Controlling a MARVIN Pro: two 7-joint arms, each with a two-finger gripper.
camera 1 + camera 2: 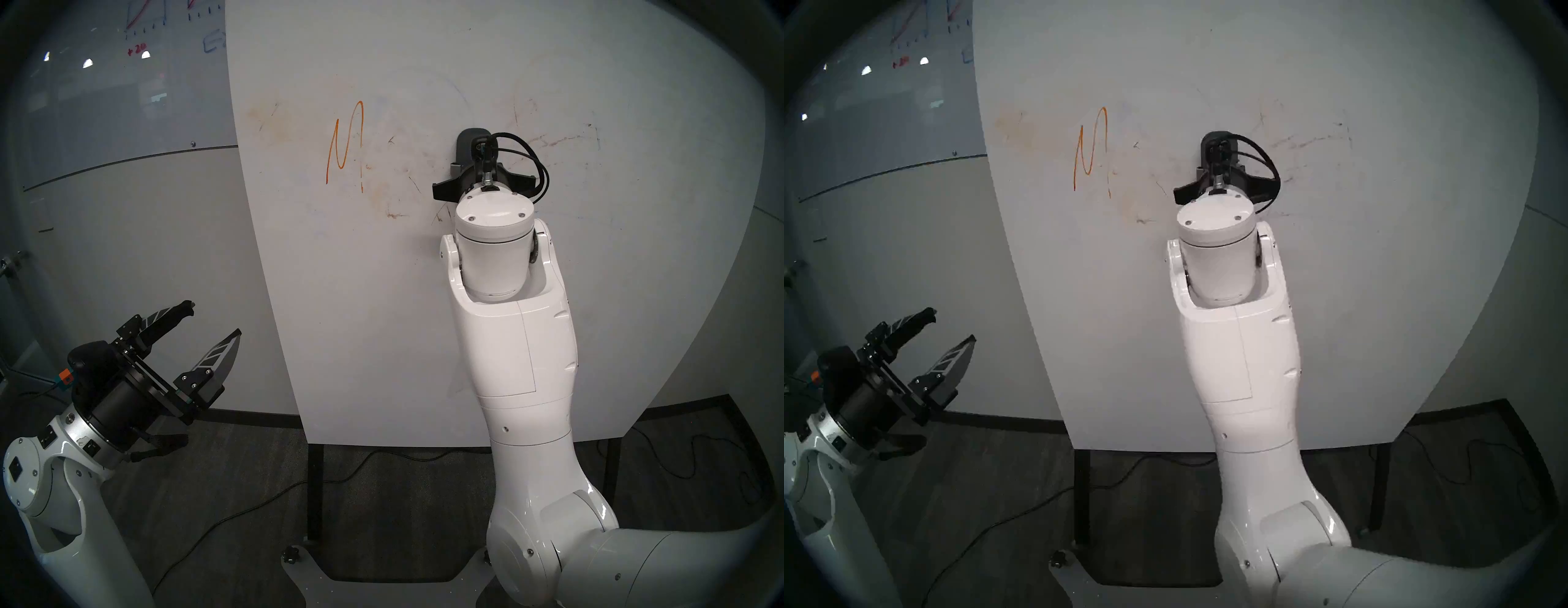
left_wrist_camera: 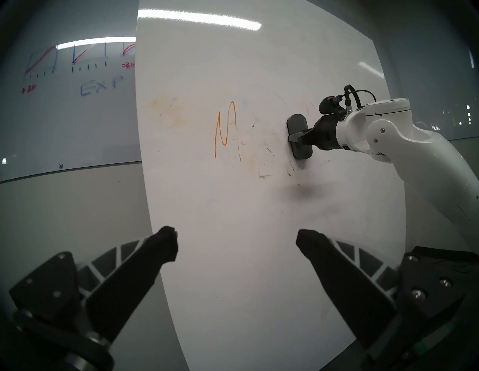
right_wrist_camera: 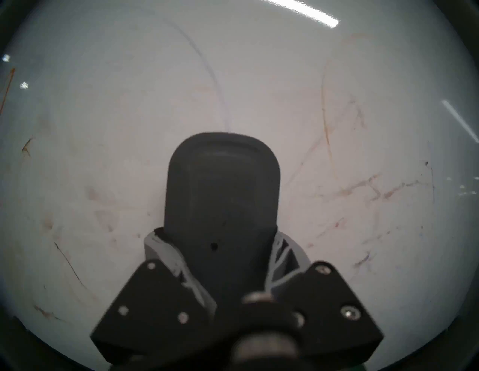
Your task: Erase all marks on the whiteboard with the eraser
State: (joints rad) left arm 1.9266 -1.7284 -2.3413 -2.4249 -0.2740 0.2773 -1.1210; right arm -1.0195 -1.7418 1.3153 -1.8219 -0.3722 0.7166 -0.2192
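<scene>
Wiping step in hand. The eraser [image 2: 298, 138] is clamped in the right end effector [image 2: 298, 137] and pressed flat on the whiteboard [image 1: 424, 339], right of the orange letter [image 1: 345, 144]. Faint dark scratches [image 2: 291, 171] and brownish smudges [image 1: 271, 123] are seen around it. The left end effector [image 1: 214, 322] is held apart, empty, near the board's left edge. Next, a leftward sweep over the letter is called for, with pressure kept on the board.

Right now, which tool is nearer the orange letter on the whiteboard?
Right. The right tool holds the eraser just right of the orange letter; the left tool hangs open, low off the board's left edge.
</scene>
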